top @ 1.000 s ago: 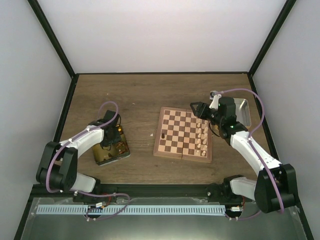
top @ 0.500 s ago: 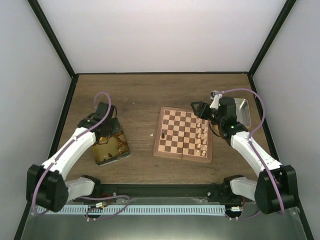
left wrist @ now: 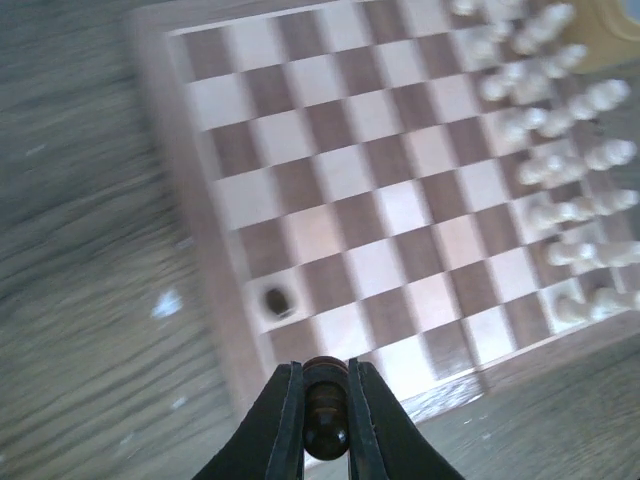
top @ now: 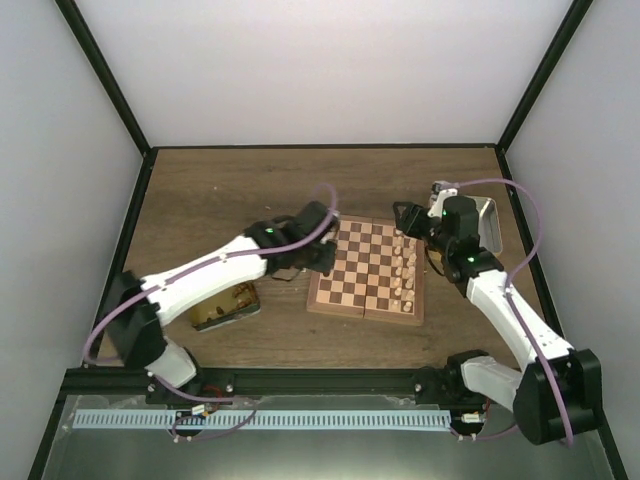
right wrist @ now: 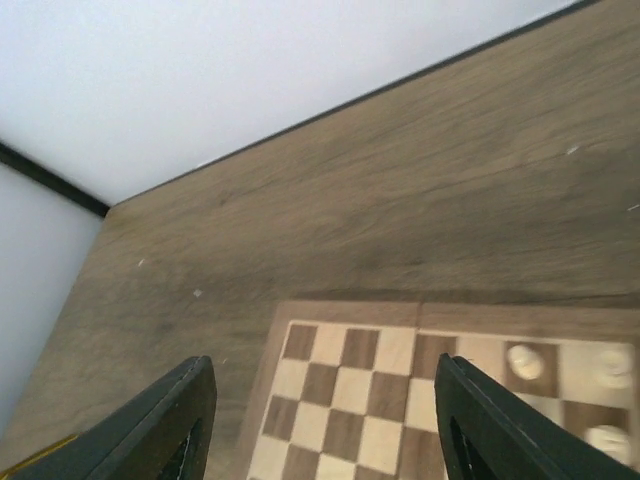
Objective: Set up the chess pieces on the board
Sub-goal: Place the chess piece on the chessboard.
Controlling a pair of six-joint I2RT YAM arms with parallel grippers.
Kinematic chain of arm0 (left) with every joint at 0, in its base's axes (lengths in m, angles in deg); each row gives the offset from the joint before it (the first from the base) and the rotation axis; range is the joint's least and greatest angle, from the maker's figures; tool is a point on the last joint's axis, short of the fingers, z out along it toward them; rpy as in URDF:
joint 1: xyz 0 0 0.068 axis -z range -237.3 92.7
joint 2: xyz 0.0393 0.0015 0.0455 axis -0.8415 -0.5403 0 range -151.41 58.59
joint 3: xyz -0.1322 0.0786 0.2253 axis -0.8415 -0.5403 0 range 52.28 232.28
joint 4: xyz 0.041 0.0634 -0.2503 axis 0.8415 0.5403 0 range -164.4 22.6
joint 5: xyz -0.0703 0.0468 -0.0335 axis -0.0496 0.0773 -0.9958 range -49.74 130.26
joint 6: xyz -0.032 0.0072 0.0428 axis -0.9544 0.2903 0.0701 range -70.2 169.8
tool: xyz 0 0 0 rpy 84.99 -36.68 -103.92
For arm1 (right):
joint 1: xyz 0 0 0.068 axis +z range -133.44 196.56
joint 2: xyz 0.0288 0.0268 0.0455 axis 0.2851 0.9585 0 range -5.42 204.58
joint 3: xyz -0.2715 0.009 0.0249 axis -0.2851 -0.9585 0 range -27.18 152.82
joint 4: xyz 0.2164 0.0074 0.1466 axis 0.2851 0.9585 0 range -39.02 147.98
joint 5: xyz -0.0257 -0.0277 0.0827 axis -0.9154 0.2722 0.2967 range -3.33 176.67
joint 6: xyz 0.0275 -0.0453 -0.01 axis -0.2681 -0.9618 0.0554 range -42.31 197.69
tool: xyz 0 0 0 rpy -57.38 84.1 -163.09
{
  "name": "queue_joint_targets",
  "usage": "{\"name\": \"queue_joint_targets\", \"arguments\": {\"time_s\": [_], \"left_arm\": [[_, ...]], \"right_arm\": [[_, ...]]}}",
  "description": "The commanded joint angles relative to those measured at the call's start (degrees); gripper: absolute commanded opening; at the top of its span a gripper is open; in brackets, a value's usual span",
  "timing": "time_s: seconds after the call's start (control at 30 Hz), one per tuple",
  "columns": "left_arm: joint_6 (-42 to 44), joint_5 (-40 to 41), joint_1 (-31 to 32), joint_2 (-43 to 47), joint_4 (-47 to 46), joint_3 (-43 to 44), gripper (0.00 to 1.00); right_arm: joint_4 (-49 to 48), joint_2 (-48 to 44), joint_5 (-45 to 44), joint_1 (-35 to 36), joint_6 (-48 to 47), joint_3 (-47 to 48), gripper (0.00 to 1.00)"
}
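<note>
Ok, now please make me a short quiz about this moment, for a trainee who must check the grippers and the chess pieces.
1. True or false: the left gripper carries nothing.
2. Where do the pale pieces stand? A) along the right side of the board; B) along its left side; C) in the gold tin.
3. How many dark pieces stand on the board's squares?

Key:
1. False: it is shut on a dark chessman.
2. A.
3. One: the lone dark piece, near the board's left edge.
</note>
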Motion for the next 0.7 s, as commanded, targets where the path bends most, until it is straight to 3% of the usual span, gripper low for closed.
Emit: {"name": "queue_joint_targets", "arguments": {"time_s": [0.0,0.27,0.43,0.67], "left_arm": [[2.9,2.3,5.9,-10.6,2.9,9.9,0.07],[2.3,0.6,8.0,-22.1,5.6,16.9,0.07],[3.3,1.4,7.7,-24.7,5.7,17.2,0.09],[2.4,4.2,6.4,-28.4,6.2,17.8,0.09]], "right_arm": [[2.2,-6.0,-14.5,0.4,-2.2,2.4,0.63],[3.9,-16.6,-33.4,0.3,1.6,-1.1,0.67],[1.2,-20.7,-33.6,0.2,1.4,-3.7,0.69],[1.7,-17.4,-29.3,0.3,0.8,-2.8,0.72]]}}
